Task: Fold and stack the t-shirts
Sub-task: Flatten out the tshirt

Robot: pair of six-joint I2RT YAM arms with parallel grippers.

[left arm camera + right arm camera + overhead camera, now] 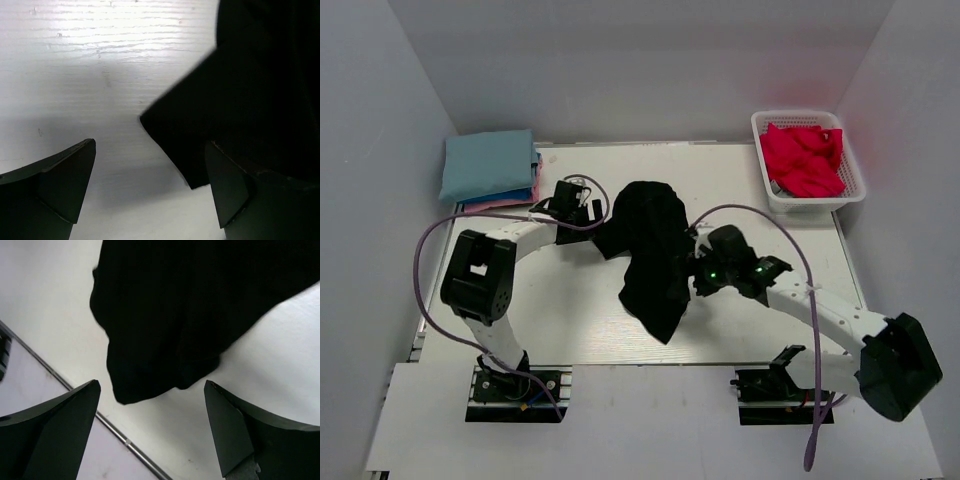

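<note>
Top view: the black t-shirt (650, 255) lies in a crumpled heap mid-table, with the left gripper (582, 203) at its far-left edge and the right gripper (703, 272) against its right side. It looks soft, light and totally limp, so I'd guess it sags wherever it isn't held. Best to pinch a hem or corner, one layer only, not the bunched middle.

Left wrist view: the left gripper (150, 145) has its jaws wide apart and nothing in them. A flat corner of the black t-shirt (250, 75) pokes into the gap, nearer the right-hand finger (235, 190).

Right wrist view: the right gripper (151, 383) is also spread wide and empty. A rounded fold of the black t-shirt (190, 305) sits just ahead of the fingertips, not between them.
</note>
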